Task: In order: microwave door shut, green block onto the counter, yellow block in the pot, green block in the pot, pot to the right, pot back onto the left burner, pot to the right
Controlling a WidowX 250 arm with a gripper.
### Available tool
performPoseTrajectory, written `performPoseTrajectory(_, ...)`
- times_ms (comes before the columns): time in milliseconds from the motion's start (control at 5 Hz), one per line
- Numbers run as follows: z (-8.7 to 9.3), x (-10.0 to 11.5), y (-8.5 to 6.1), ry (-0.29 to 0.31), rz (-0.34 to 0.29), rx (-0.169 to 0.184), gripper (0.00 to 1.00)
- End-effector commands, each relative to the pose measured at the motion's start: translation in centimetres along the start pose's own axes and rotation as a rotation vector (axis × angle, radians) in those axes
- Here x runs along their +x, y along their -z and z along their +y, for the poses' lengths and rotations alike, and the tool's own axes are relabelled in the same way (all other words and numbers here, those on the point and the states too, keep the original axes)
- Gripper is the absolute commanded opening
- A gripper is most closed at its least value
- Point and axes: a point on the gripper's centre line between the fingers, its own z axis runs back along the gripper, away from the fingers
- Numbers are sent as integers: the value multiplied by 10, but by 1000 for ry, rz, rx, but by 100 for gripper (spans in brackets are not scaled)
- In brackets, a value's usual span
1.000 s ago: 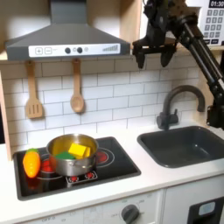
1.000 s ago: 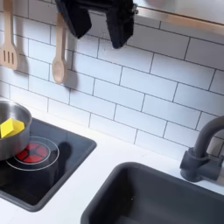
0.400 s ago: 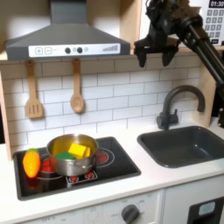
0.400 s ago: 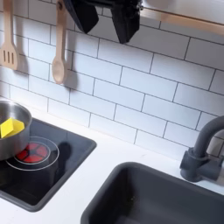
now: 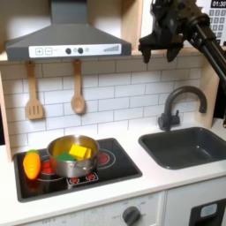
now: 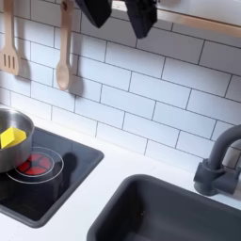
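Steel pot (image 5: pixel 72 155), round, shiny, straight-sided, no lid, sits between the two burners of the black cooktop (image 5: pixel 113 166); in the second exterior view its rim (image 6: pixel 11 139) shows at the second exterior view's left edge. Yellow block (image 5: pixel 79 152) lies inside the pot, also seen in the second exterior view (image 6: pixel 11 138); green block (image 5: pixel 63 158) lies in the pot just beside it, toward the first exterior view's left. Orange-and-yellow toy vegetable (image 5: pixel 32 164) rests on the cooktop beside the pot, on the first exterior view's left. Pale table (image 5: pixel 177 181) surrounds cooktop and dark sink (image 5: pixel 190 145). Black arm rises from the first exterior view's right, gripper (image 5: pixel 158 46) high up near the shelf level, fingers pointing down, spread apart, holding nothing. In the second exterior view the gripper (image 6: pixel 120 11) hangs at the top edge, two dark fingers (image 6: pixel 141 16) apart, well above the table. Wooden spoon (image 5: pixel 78 97) and spatula (image 5: pixel 33 101) hang on the tiled wall; faucet (image 5: pixel 173 104) stands behind the sink.
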Motion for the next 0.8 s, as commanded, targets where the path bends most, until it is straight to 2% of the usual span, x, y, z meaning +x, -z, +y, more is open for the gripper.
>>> performPoseTrajectory(0,-1,10,-2,-5,-53,10,100)
performPoseTrajectory(600,-3,26,-16,-21,-148,28,100)
